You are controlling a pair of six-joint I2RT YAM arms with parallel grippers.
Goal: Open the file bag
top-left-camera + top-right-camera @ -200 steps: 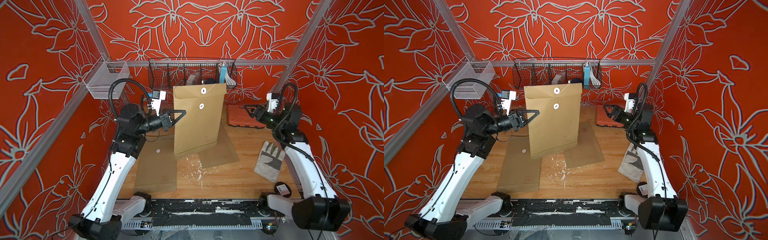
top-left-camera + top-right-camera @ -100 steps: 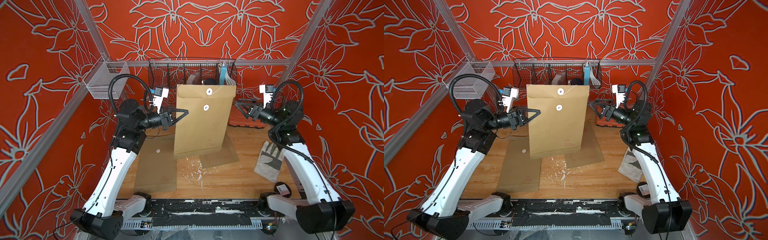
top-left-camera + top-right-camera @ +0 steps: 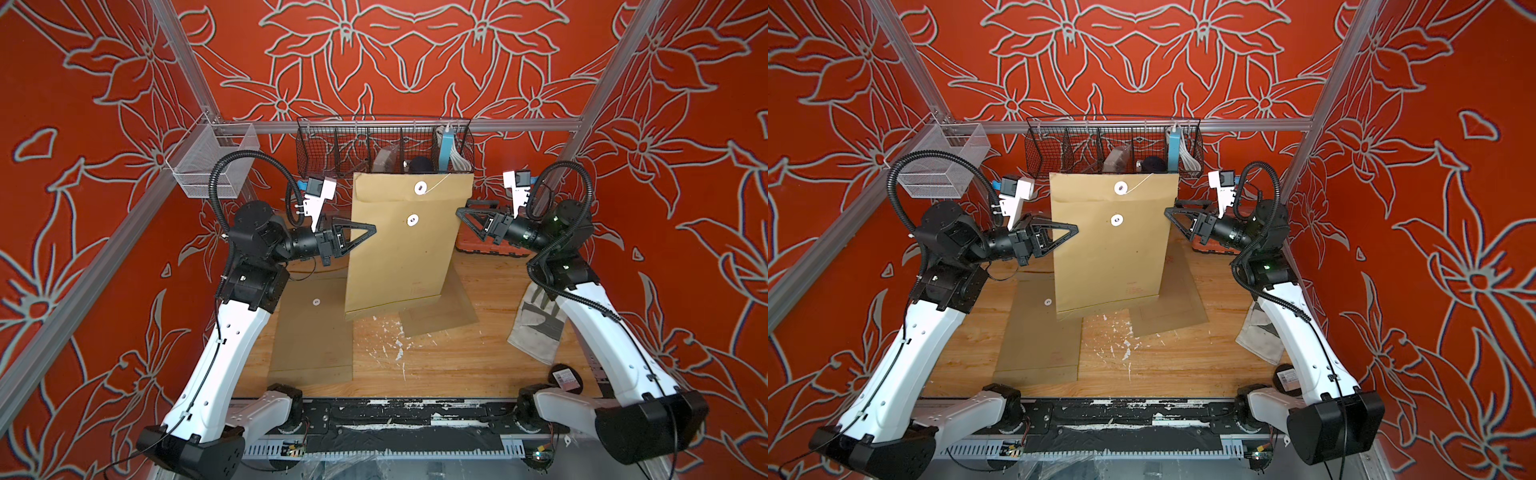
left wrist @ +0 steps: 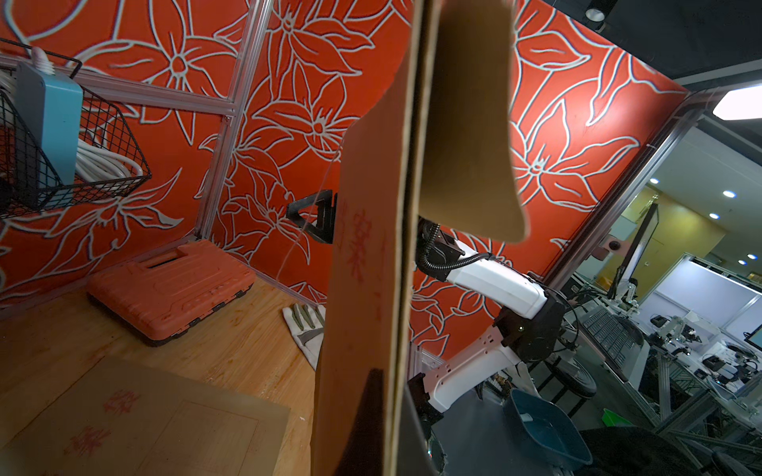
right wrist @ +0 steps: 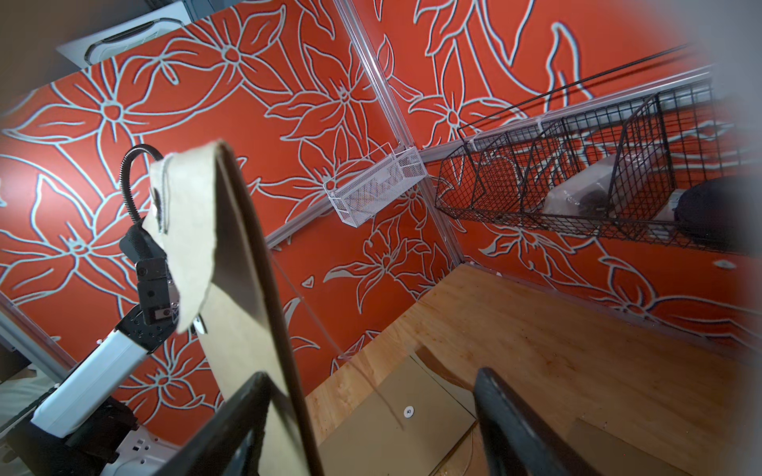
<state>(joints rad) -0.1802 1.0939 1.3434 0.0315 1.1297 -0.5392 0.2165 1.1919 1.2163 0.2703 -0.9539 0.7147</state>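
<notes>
Pinched at one edge by the left gripper (image 3: 371,230), the file bag (image 3: 399,257) hangs upright just below the wire basket (image 3: 332,153), seemingly so the right gripper (image 3: 462,208), jaws spread, can take its opposite edge

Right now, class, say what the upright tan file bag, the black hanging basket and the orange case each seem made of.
Tan flat file bag: matte kraft paper, probably; its flap curls.
Black hanging wire basket: thin metal, apparently dark-coated; open grid.
Orange ribbed case: likely moulded plastic; ridged, faintly glossy shell.
</notes>
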